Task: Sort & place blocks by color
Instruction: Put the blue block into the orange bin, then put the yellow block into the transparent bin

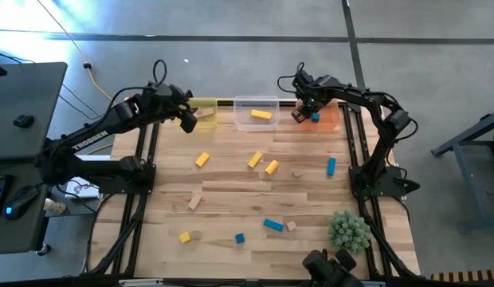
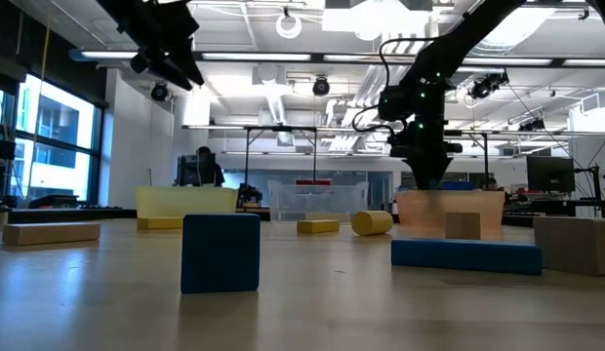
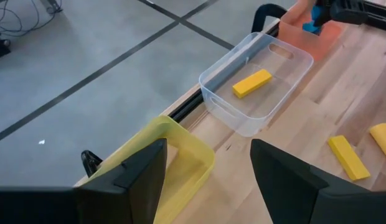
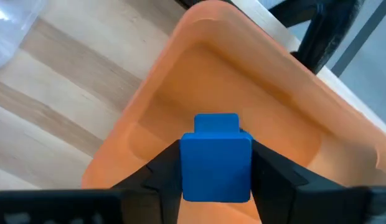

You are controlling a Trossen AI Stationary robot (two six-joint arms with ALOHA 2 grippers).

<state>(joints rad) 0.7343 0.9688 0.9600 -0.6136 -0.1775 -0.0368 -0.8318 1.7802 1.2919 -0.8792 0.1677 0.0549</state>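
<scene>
Scattered blocks (image 1: 263,165) are dotting the worktop (image 1: 231,191) middle with gaps between; three tubs (image 1: 256,112) are lining the far edge.

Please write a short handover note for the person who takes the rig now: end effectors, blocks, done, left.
Right end effector: over the orange tub, a blue block between its fingers; grip unclear.
Left end effector: open, empty, above the yellow tub.
Done: one yellow block lies in the clear tub.
Left: yellow, blue and tan blocks scattered on the table.
</scene>
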